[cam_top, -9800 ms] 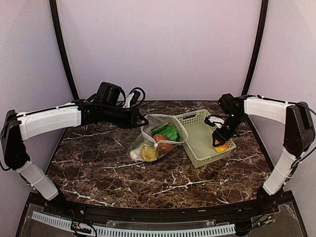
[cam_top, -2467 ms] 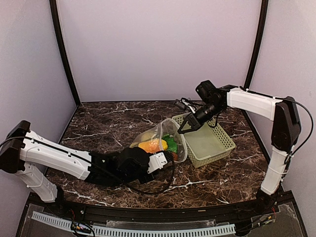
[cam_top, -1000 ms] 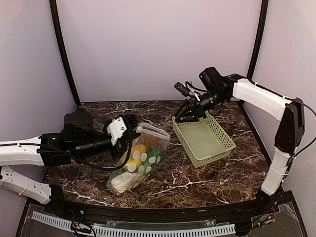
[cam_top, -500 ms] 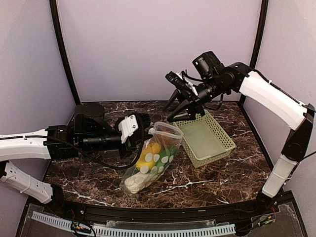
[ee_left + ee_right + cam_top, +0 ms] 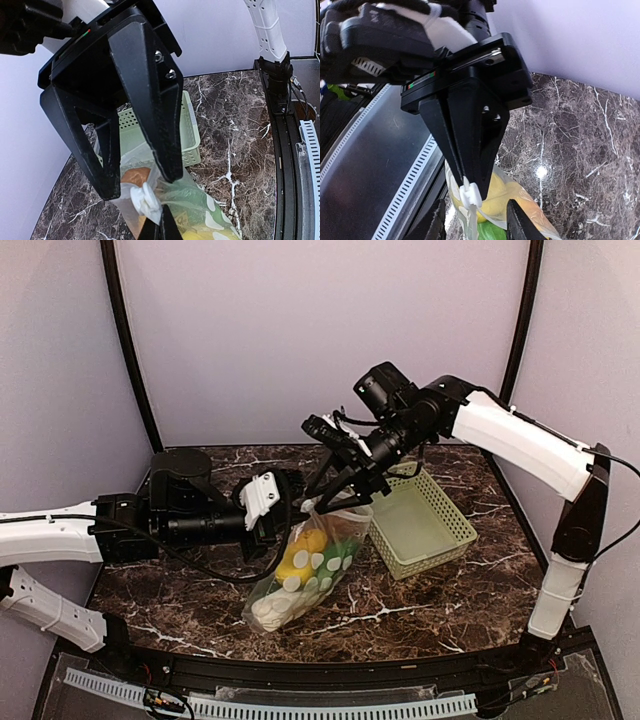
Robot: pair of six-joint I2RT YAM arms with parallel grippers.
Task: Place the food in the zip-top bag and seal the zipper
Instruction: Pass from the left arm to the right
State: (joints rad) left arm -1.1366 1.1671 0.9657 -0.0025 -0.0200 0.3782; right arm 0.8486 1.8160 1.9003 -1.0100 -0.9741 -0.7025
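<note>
The zip-top bag (image 5: pixel 300 575) is leaning tilted over the worktop (image 5: pixel 180 585). Its lower end is resting on the marble toward my bases and its mouth is lifted toward the back. The food (image 5: pixel 293 562) is sitting inside it, with yellow, orange and green pieces showing through the white dots and a pale piece lying lowest. I am pinching the whitish end of the zipper (image 5: pixel 146 198) at the left corner of the mouth. My left jaws are closed tight on it, reaching in roughly level from the left. My right jaws are partly open and pointing down at that same corner, one on each side of the bag's mouth and close around the pinched end. I cannot tell whether they are touching the plastic. My right arm (image 5: pixel 510 435) is arching in high from the right. The light green basket (image 5: pixel 425 525) is sitting on the worktop just right of the bag.
</note>
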